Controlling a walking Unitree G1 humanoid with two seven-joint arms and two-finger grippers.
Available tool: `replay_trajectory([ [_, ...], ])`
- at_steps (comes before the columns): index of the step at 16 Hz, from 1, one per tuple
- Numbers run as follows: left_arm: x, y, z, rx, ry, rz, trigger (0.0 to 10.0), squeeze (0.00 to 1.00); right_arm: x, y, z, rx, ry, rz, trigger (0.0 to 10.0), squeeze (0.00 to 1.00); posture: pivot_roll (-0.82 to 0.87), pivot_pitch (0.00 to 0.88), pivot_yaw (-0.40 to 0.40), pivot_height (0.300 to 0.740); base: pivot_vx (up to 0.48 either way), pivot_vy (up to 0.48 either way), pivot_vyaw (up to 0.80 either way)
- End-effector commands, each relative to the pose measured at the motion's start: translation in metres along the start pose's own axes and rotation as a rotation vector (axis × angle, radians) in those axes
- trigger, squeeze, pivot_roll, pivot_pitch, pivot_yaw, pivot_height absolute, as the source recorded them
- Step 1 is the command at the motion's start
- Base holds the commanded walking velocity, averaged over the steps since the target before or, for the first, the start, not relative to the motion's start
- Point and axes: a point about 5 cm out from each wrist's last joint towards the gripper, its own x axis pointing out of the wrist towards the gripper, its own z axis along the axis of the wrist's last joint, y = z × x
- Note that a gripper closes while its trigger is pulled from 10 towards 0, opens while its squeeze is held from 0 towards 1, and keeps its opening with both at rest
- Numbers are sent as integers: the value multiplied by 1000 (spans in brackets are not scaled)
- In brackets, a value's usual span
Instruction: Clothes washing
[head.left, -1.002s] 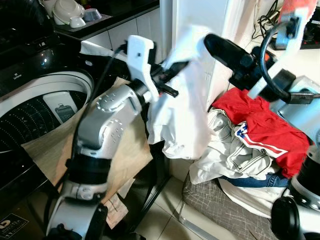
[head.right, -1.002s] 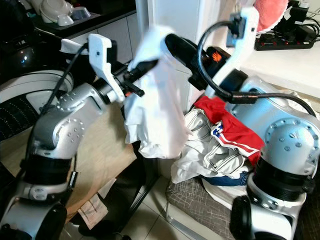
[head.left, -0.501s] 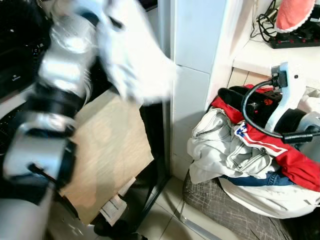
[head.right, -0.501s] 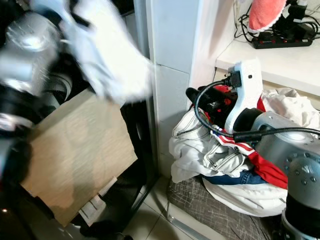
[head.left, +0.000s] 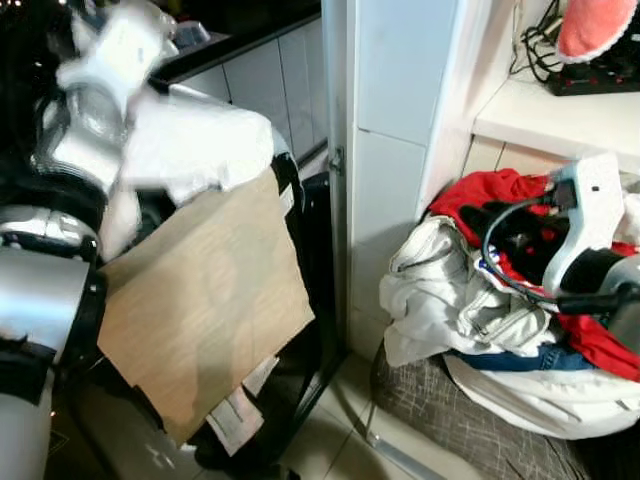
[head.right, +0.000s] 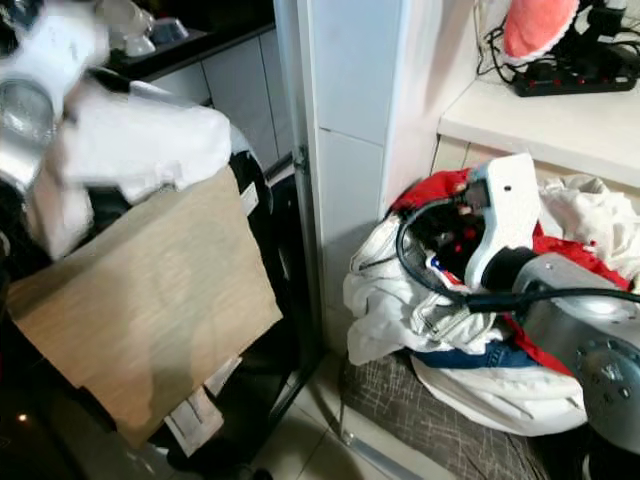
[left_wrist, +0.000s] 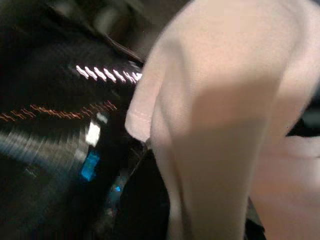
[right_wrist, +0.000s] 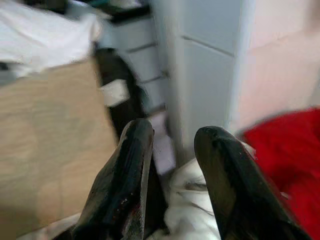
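White garment (head.left: 195, 150) carried high at the left, above a tan board (head.left: 205, 300).
Left gripper's fingers hidden behind cloth, state unclear; right gripper (right_wrist: 172, 170) parted, empty, over the laundry pile (head.left: 470, 310).

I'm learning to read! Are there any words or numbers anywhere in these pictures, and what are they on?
No text can be read here.
Paper slip under the cardboard sheet: may carry print, too blurred to read.
Red garment on the laundry pile: a white and blue patch, no letters clear.
Lit marks in the left wrist view: smeared streaks, unreadable.
White garment: plain.
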Motion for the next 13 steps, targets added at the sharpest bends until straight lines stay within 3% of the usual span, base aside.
replay_trajectory([
  [1,0,-7,-14,11,77,-50,10000,1000,-4,33,6,-64,-35,250,10000,0,-95,0,121,740,0,0,0],
  [2,-1,-11,-23,13,114,-65,10000,1000,-11,56,6,-95,-29,432,10000,0,-96,0,118,740,0,0,0],
  [3,-1,-7,-30,23,132,-34,10000,1000,-14,69,4,-115,-23,532,10000,0,-96,0,117,740,0,0,0],
  [4,-1,-5,-33,24,139,-19,10000,1000,-13,72,5,-112,-34,554,10000,0,-95,0,113,740,0,0,0],
  [6,-1,-3,-37,7,152,-17,10000,1000,-11,72,6,-110,-48,546,10000,0,-94,0,111,740,0,0,0],
  [8,-1,-4,-41,-45,158,-30,10000,1000,-4,61,7,-118,-62,475,10000,0,-93,0,109,740,0,0,0],
  [12,-1,-2,-42,-29,160,-24,10000,1000,-5,60,8,-123,-67,471,10000,0,-94,0,108,740,0,0,0],
  [13,0,-6,-30,-170,94,-24,10000,0,0,48,9,-128,-74,352,10000,0,-95,0,110,740,0,0,0],
])
